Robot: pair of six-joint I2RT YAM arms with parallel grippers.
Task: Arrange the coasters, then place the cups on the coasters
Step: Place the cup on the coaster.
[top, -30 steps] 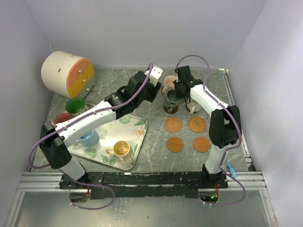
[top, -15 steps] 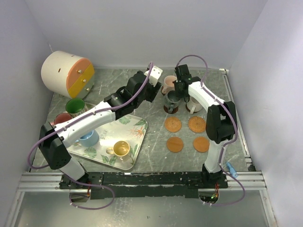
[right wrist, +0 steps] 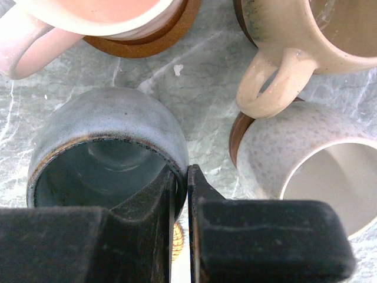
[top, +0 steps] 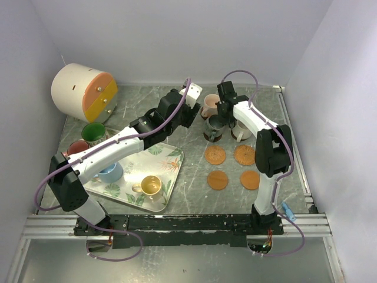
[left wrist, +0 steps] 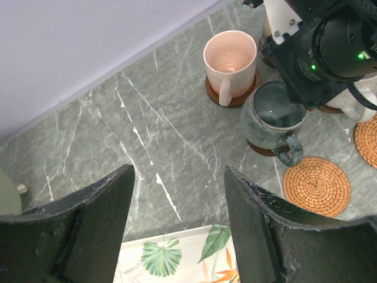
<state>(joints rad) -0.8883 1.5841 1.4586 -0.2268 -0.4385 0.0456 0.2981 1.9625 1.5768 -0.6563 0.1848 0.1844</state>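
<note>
Dark grey cup point(top: 214, 125) stands in the second row from the far side on the worktop point(top: 191, 197), at about 12 o'clock from the four bare coasters point(top: 215, 155), with a dark coaster point(left wrist: 257, 146) showing under its base; the right hand point(right wrist: 179, 177) is clamped on its rim, one finger inside and one outside, on the side nearest the cream cup point(right wrist: 318, 159); the left hand point(left wrist: 177, 183) hangs with its jaws wide apart and nothing between them, over bare stone just beyond the tray point(top: 174, 177). The step in hand looks like setting this cup down on its coaster; whether the base is fully down I cannot tell. To do it well, the base should sit flat and centred on the disc before the fingers part; they should part only a little, since in the right wrist view the pink cup point(right wrist: 88, 12) sits close at 11 o'clock and the tan cup point(right wrist: 306, 23) has its handle close at 1 o'clock; the lift-off should go straight up, so that the inner finger does not drag the rim. Against the top view a second ago, the cup is in much the same spot; the right arm's elbow has swung inwards and the hand has come down a little; the left arm, the yellow cup point(top: 150, 186) and the light blue cup point(top: 110, 172) lie as they were.
</note>
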